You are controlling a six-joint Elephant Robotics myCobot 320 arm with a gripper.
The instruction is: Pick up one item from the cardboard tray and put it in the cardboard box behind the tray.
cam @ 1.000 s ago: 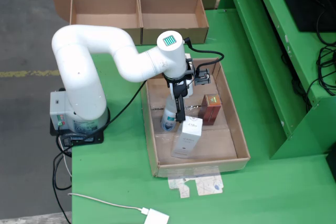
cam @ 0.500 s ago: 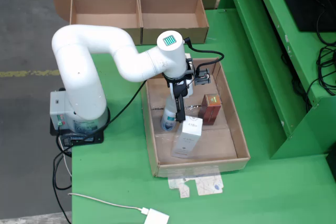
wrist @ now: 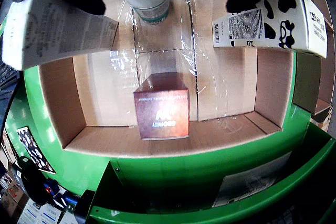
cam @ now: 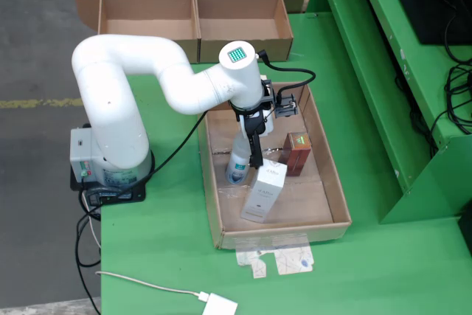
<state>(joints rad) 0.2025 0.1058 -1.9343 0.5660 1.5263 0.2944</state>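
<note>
One brown box — below jaws.

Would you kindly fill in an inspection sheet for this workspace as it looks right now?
Surface: green table, arm base at its left edge.
Job's things: cardboard tray holds a white box, a brown box, a clear bottle and a cow-patterned carton; two-compartment cardboard box sits behind it, nothing seen inside.
Clutter: torn paper scraps in front of the tray.
End effector: lowered inside the tray between bottle and white box; open or shut cannot be told.
Cables: black cable at the wrist; white cable with adapter in front.
Surroundings: concrete floor, green frame on the right.
</note>
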